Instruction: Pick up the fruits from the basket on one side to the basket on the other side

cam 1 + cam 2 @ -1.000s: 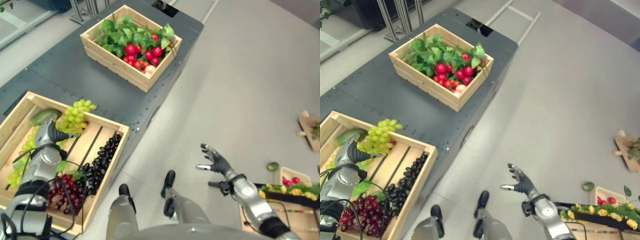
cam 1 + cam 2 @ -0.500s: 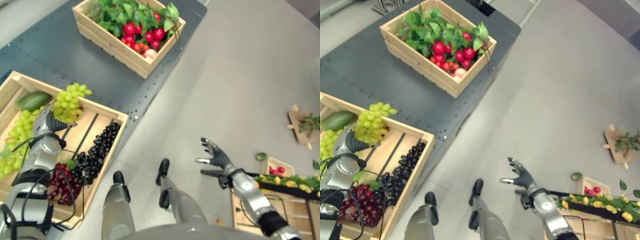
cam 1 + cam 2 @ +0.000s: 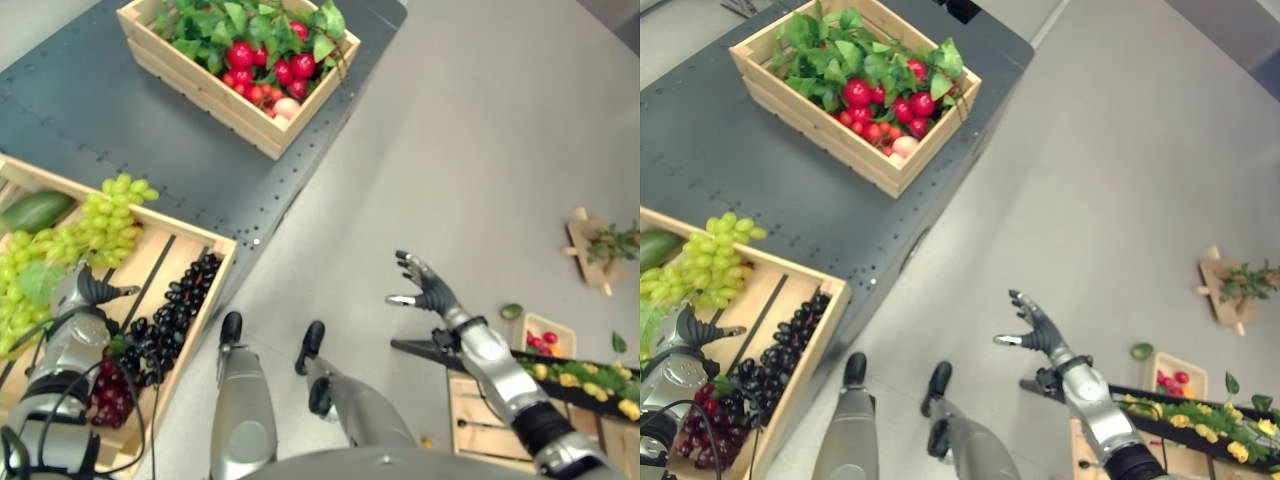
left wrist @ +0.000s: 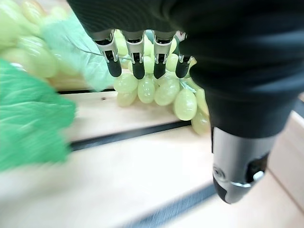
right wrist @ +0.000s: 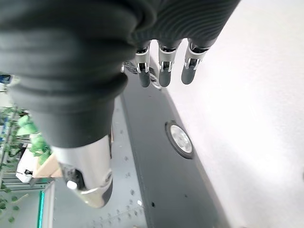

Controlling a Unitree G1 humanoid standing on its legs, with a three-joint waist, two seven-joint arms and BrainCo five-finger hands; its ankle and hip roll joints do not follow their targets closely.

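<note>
A wooden crate [image 3: 170,222] at the table's near left holds green grapes [image 3: 100,215], dark grapes [image 3: 180,310], red grapes [image 3: 105,385] and a green oval fruit [image 3: 35,210]. My left hand [image 3: 85,292] hovers over its slats, just short of the green grapes [image 4: 161,90]. Its fingers [image 4: 137,61] are straight and hold nothing. A second crate [image 3: 200,100] at the far end of the table is full of leaves and red fruits [image 3: 270,65]. Over the floor on the right, my right hand [image 3: 422,285] is open and holds nothing.
Both crates stand on a dark grey table [image 3: 90,110]. On the floor to the right are a low rack with yellow fruits and leaves [image 3: 580,375], a small box of red fruits [image 3: 540,340] and a wooden stand with a plant [image 3: 595,250].
The view has shifted, so the crates sit higher and further left. My left hand has moved down beside the green grapes. The right hand keeps its open pose.
</note>
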